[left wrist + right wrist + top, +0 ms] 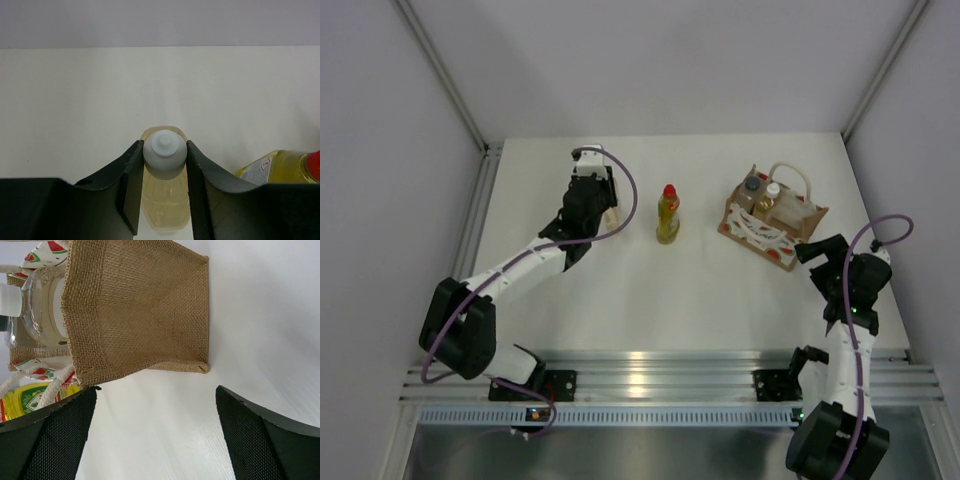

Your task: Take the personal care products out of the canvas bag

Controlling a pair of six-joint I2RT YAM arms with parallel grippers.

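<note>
Left wrist view, unlike top, shows left end effector [164, 148] clamping amber bottle [165, 205].

**Overhead view:** you see even, diffuse light falling from above on the white table [700, 300]. Shadows under the yellow bottle [668, 215] and the canvas bag [772, 222] are short and soft. A glare band runs along the aluminium rail [650, 362]. Small objects resolve coarsely.

**Left wrist view:** the amber bottle [165, 205] is in focus and lit through, translucent. The left gripper [164, 146] renders near-black, its surface detail lost.

**Right wrist view:** the bag's weave is crisp and the table washes toward white at upper right. The right gripper [155, 389] shows its mesh texture, slightly soft.
</note>
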